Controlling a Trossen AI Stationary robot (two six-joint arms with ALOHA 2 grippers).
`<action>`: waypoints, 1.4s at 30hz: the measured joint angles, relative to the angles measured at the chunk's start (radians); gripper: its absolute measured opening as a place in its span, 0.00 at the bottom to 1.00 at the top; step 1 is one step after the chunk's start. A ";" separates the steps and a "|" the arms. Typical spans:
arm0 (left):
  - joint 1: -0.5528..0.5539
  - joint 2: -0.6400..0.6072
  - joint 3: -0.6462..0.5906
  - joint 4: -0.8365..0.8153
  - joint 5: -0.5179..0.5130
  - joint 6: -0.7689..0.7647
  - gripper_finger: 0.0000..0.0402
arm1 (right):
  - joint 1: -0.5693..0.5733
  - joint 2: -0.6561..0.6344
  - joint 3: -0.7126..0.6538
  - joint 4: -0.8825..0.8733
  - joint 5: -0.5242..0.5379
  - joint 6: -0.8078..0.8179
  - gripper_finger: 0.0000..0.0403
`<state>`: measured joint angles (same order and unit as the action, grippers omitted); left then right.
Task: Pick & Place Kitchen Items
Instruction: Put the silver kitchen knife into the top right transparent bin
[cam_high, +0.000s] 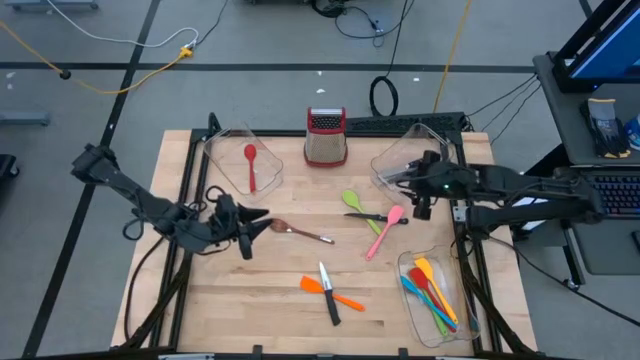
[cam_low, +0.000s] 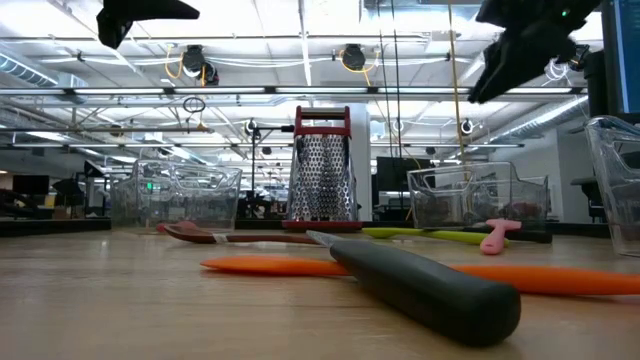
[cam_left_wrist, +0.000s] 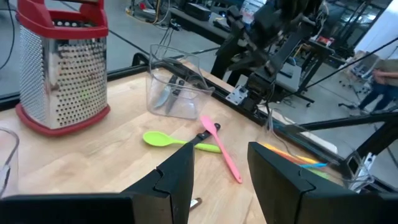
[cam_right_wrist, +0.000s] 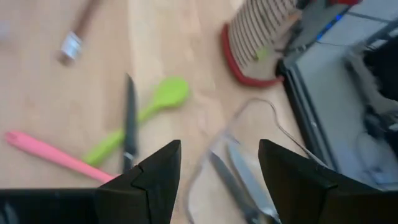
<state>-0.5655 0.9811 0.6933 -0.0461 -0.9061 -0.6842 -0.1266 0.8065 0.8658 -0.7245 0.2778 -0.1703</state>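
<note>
Across the middle of the high view I see the loose kitchen items lying flat on the wooden table (cam_high: 200, 300): a brown-handled spoon (cam_high: 296, 232) left of centre, a green spoon (cam_high: 362, 209), a pink spatula (cam_high: 384, 232) and a thin black-handled knife (cam_high: 372, 217) crossed together right of centre, and lower down an orange spatula (cam_high: 338, 295) with a second black-handled knife (cam_high: 328, 298) lying over it. A red spoon (cam_high: 250, 164) already sits in the clear bin (cam_high: 225, 140) at upper left, and a bundle of coloured utensils (cam_high: 432, 290) fills the bin at lower right. My left gripper (cam_high: 246, 230) hangs high above the table, its fingers (cam_left_wrist: 180, 180) apart and holding nothing; my right gripper (cam_high: 425, 192) hovers by the upper-right bin, fingers (cam_right_wrist: 155, 171) likewise apart and empty. I judge all these pieces light and stiff, though the silicone heads will flex and the smooth handles may slip or roll. They lie low on the wood, so I would pinch each across the handle near its middle, squarely from above. For the knives I would take the black grip, never the blade, and where pieces cross I would lift the top one first, lest the one under it be dragged along
</note>
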 joint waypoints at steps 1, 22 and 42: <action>0.000 0.006 0.000 0.000 0.000 0.001 0.38 | 0.003 -0.016 0.000 0.005 -0.019 0.020 0.52; 0.003 0.041 0.000 0.022 0.000 0.058 0.38 | 0.005 -0.406 -0.066 0.053 -0.336 0.333 0.52; 0.004 0.064 0.001 0.105 0.120 -0.141 0.38 | 0.004 -0.714 -0.404 0.364 -0.336 0.450 0.52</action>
<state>-0.5613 1.0447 0.6942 0.0587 -0.7860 -0.8251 -0.1223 0.0926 0.4618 -0.3609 -0.0580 0.2799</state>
